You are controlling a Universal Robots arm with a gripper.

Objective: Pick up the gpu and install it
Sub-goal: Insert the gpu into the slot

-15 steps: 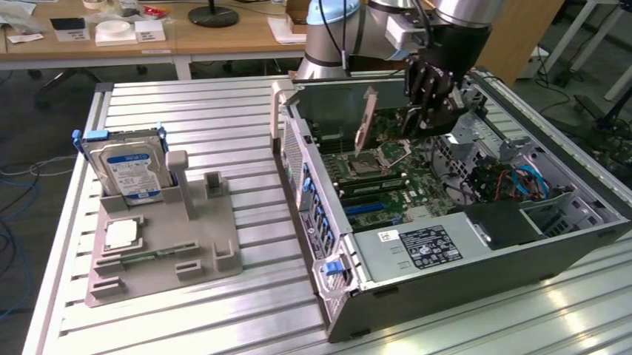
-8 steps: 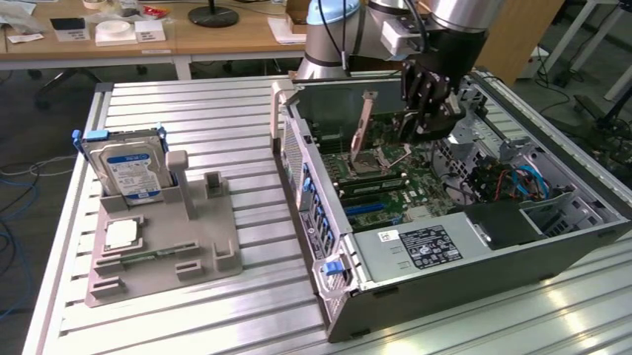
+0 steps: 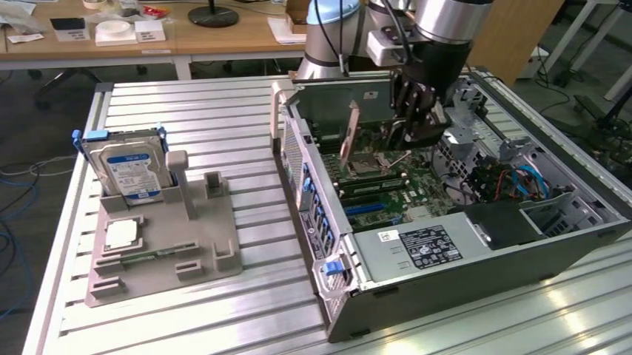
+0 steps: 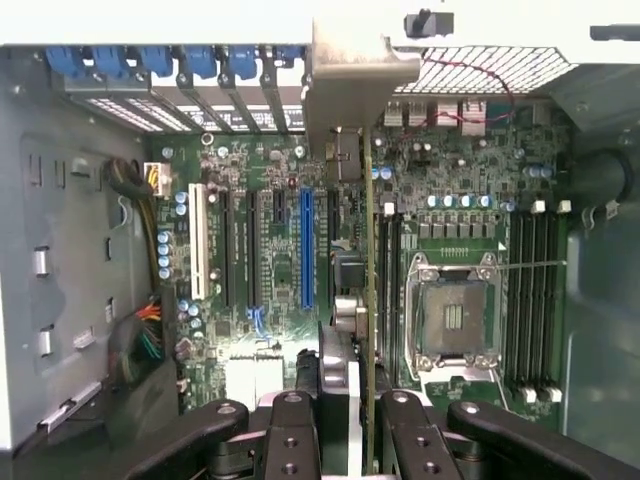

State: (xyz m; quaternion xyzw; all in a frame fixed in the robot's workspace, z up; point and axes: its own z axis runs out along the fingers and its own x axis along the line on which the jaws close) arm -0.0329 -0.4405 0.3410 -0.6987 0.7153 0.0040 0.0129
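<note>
Gripper (image 4: 355, 425) pinching the gpu (image 4: 367, 260), one finger each side of the card. 1 gpu.

Orientation: card seen edge-on in wrist view, v. slim, standing on its long edge with faces vertical. Long axis runs from the gripper end to the case's rear wall. Metal bracket end (image 4: 355, 85) points at the rear wall, just beside the row of blue slot latches (image 4: 200, 62).

Position: inside the open pc case (image 3: 474, 244), over the motherboard (image 4: 270, 180), between the blue slot (image 4: 307, 250) and the cpu socket (image 4: 455, 315). Runs parallel to the slots. Can't tell if the bottom edge is touching a slot or just above it.

Board count: 1 blue slot, 1 white slot (image 4: 197, 245), 1 cpu socket.

Further out, exterior view: case lies on its side on the slatted alu desk (image 3: 197, 118), side panel off, psu (image 3: 425, 248) w/ 1 label at the near end. On the exterior view's left, well apart from the case, 1 grey parts holder (image 3: 168, 244). 1 hard drive (image 3: 129, 170) w/ blue-white label stands upright in it, and 1 square chip (image 3: 120, 234) lies flat in front of the drive.
</note>
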